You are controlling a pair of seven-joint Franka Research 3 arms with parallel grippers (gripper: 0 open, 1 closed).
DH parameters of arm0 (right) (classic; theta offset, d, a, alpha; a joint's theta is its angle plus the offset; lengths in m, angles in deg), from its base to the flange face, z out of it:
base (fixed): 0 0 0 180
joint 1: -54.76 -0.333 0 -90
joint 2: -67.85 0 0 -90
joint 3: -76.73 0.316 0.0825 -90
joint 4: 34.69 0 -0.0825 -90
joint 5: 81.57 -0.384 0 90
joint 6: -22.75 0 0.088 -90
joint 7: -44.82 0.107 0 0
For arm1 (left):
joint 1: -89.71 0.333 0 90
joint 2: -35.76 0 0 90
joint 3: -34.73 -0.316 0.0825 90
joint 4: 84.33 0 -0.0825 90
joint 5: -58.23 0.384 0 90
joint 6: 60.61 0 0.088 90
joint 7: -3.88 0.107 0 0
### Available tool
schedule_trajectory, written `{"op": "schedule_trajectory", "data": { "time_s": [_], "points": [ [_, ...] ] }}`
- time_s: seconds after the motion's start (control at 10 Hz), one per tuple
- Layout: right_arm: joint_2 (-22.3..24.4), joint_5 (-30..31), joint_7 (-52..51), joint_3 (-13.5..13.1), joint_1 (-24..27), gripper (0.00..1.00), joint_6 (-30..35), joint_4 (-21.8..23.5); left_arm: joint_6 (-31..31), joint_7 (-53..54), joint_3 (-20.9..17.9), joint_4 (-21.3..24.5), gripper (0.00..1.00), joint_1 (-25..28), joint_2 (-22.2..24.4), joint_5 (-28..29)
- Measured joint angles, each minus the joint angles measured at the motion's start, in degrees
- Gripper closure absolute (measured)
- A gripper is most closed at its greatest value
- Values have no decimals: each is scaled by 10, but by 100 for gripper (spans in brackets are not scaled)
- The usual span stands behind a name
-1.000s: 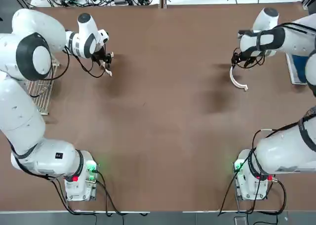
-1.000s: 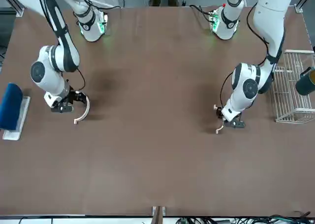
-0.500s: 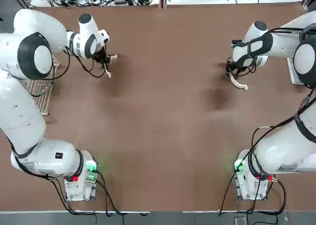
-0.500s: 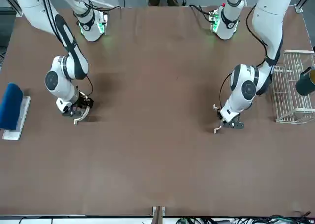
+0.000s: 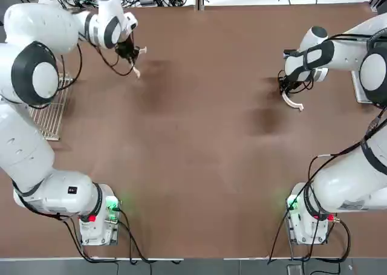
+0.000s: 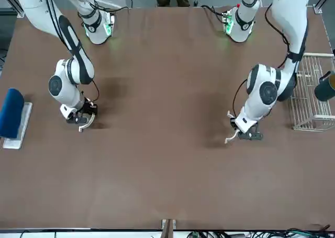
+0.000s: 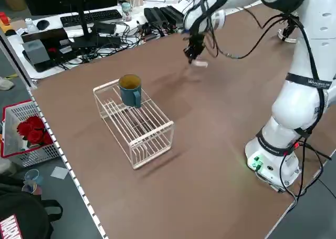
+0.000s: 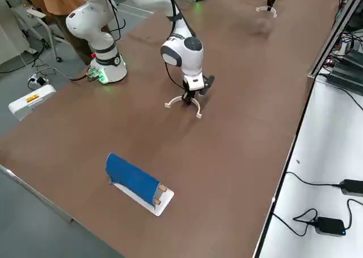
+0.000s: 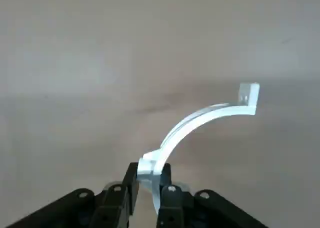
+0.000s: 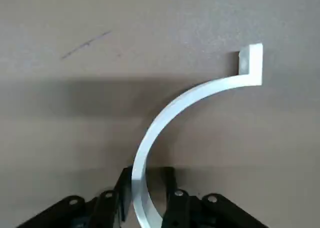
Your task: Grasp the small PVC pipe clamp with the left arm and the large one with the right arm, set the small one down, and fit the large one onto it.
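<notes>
My left gripper (image 5: 130, 50) is shut on the small PVC pipe clamp (image 5: 137, 66), a thin white arc, and holds it above the table near the far left edge. The left wrist view shows this clamp (image 9: 200, 117) curving out from between the closed fingers (image 9: 171, 198). My right gripper (image 5: 290, 86) is shut on the large clamp (image 5: 294, 102) at the far right, low over the table. That wider arc (image 10: 170, 112) rises from its fingers (image 10: 176, 198) in the right wrist view. From the right side, the large clamp (image 8: 184, 102) hangs with its end tabs pointing down at the tabletop.
A wire rack (image 7: 137, 124) with a teal mug (image 7: 129, 89) on it stands on the robot's left side of the table. A blue block on a white base (image 8: 133, 178) lies at the right edge. Cables and a keyboard (image 7: 94, 17) sit beyond the far edge.
My left gripper has carried the small clamp farther from the robot and higher. My right gripper moved a little toward the centre with the large clamp a second ago, then held still.
</notes>
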Motion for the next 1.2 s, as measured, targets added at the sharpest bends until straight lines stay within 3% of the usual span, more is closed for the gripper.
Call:
{"op": "schedule_trajectory", "data": {
  "time_s": [0.1,0.2,0.3,0.5,0.8,1.2],
  "points": [
    [0,0,0,0,1,72,1,0,-33,-54,20,-36,79,-14,-5,0],
    [0,0,0,-1,1,88,1,0,-52,-113,33,-71,79,-37,-17,0],
    [6,0,0,-2,1,91,6,0,-57,-181,38,-108,79,-72,-40,0],
    [6,0,0,-2,1,91,8,0,-67,-278,39,-202,79,-156,-115,0],
    [7,0,0,-2,1,91,46,-17,-88,-331,38,-331,79,-246,-221,-1],
    [19,0,0,-2,1,91,191,-110,-52,-363,36,-411,79,-319,-307,-1]
  ]
}}
